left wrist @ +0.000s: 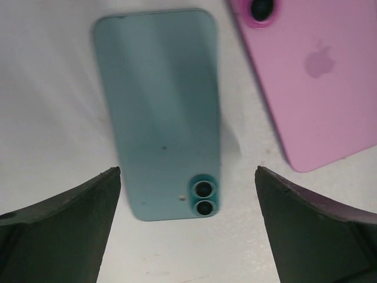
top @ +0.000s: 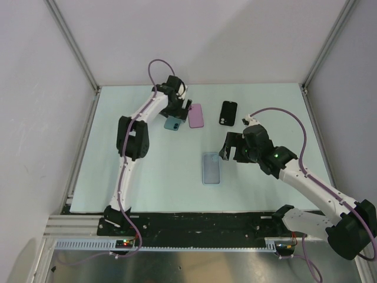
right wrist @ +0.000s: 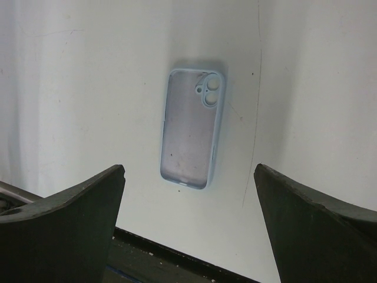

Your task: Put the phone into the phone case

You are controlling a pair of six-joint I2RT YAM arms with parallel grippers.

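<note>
A teal phone (top: 173,122) lies face down at the back of the table; in the left wrist view it (left wrist: 162,112) lies just ahead of my open left gripper (left wrist: 187,177), lenses toward the fingers. My left gripper (top: 178,106) hovers over it, empty. A pale blue phone case (top: 211,168) lies open side up in the table's middle; it also shows in the right wrist view (right wrist: 191,135). My right gripper (top: 231,147) is open and empty, to the right of the case; the right wrist view (right wrist: 188,177) shows the case ahead of it.
A pink phone (top: 196,115) lies right beside the teal one, also in the left wrist view (left wrist: 318,76). A black phone (top: 229,112) lies further right. The table's black front edge (right wrist: 177,259) shows below the right fingers.
</note>
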